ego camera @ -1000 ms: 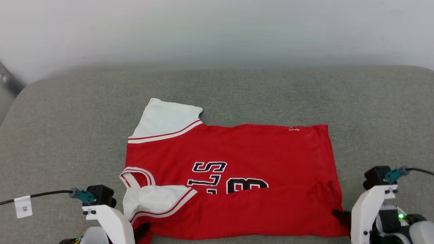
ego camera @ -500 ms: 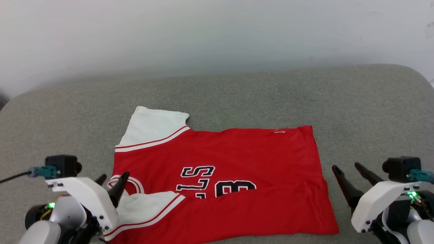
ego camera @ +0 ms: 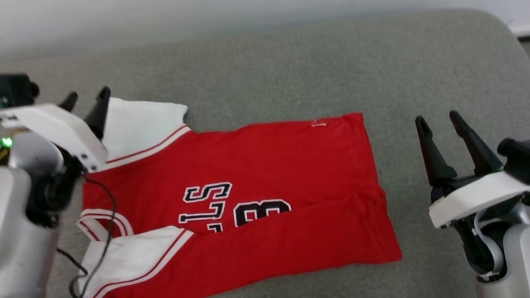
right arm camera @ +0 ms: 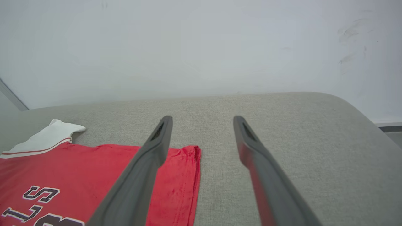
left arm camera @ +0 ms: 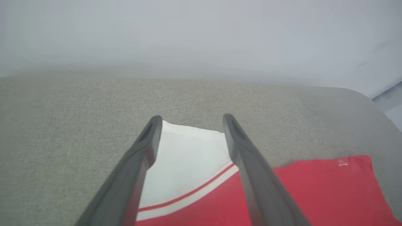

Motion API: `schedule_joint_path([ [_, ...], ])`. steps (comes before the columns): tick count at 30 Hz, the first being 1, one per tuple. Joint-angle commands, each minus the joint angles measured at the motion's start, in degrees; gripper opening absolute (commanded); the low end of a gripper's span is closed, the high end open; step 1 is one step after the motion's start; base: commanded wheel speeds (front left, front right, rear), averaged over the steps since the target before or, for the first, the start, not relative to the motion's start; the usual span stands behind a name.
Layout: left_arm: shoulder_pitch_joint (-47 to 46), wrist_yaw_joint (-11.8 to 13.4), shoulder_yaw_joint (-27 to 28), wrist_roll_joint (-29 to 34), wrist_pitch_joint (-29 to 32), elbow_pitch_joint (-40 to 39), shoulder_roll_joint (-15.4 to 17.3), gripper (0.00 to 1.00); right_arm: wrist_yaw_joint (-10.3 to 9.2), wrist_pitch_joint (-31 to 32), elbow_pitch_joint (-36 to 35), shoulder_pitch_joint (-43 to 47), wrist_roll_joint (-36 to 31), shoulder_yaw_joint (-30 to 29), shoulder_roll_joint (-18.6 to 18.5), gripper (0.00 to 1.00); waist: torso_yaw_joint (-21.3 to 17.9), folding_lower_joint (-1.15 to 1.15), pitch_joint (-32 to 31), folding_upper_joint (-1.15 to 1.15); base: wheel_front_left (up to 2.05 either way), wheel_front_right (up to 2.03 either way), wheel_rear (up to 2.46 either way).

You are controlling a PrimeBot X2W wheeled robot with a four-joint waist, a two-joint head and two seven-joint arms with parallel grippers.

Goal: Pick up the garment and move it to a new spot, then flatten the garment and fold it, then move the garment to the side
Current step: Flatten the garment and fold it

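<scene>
i see the garment as thin, soft knit cloth, matt red with matt white sleeves and flat black lettering. the cushion under it is coarse grey woven fabric, rough-grained and dull. the left gripper and right gripper have matt dark fingers, plastic by the look, mounted in smooth white plastic with a slight sheen.
</scene>
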Motion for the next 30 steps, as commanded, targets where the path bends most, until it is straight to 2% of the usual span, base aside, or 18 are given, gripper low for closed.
schedule_joint_path([
  [1,-2.0,-0.3,0.4,-0.6,0.6,0.8,0.5,1.0,-0.02,-0.3,-0.4,-1.1,-0.2,0.0,0.5,1.0,-3.2,0.0,5.7,0.0,0.0,0.0,0.0],
  [4,-7.3,-2.0,0.0,-1.2,4.7,4.4,2.6,1.0,-0.02,-0.8,-1.5,-2.6,-0.5,-0.1,1.2,1.0,-4.4,0.0,9.0,0.0,0.0,0.0,0.0],
  [7,-11.6,-3.7,-1.0,-2.7,11.8,7.4,5.6,1.0,-0.02,-1.1,-1.3,-3.1,-0.2,0.0,2.1,1.0,-5.7,0.0,11.4,0.0,0.0,0.0,0.0],
  [9,-13.8,-4.0,-1.4,-3.9,17.5,9.0,7.7,1.0,-0.02,-1.4,-1.0,-3.3,0.1,0.1,2.6,1.0,-6.5,0.0,12.8,0.0,0.0,0.0,0.0],
  [14,-16.1,-2.9,-1.5,-5.7,28.5,12.2,12.8,1.0,-0.02,-2.3,0.7,-3.2,1.1,0.7,3.9,1.0,-8.6,0.0,15.3,0.0,0.0,0.0,0.0],
  [17,-15.2,-1.3,-1.9,-6.4,32.3,13.3,13.7,1.0,-0.02,-2.5,1.4,-3.0,1.9,1.0,4.4,1.0,-9.5,0.0,16.4,0.0,0.0,0.0,0.0],
  [20,-13.4,0.0,-3.2,-6.5,34.7,13.9,13.1,1.0,-0.02,-2.4,2.0,-3.1,2.5,0.9,4.7,1.0,-10.0,0.0,17.1,0.0,0.0,0.0,0.0],
  [21,-13.0,0.2,-3.7,-6.8,35.4,13.8,12.5,0.42,-0.02,-2.2,2.0,-3.3,2.7,0.9,4.6,1.0,-10.0,0.0,17.3,0.0,0.0,0.0,0.0],
  [22,-12.7,0.4,-4.1,-7.0,35.9,13.7,11.7,0.0,-0.02,-2.1,1.8,-3.8,3.1,0.8,4.4,1.0,-10.0,0.0,17.5,0.0,0.0,0.0,0.0],
  [26,-12.2,0.8,-5.0,-7.8,35.9,13.7,9.5,0.0,-0.02,0.9,1.7,-5.8,5.5,1.5,2.8,1.0,-9.7,0.0,17.9,0.0,0.0,0.0,0.0],
  [30,-13.6,0.3,-5.1,-7.6,34.3,13.9,8.1,0.0,-0.02,8.6,3.2,-10.5,8.8,2.3,0.1,1.0,-8.4,0.0,17.6,0.0,0.0,0.0,0.0],
])
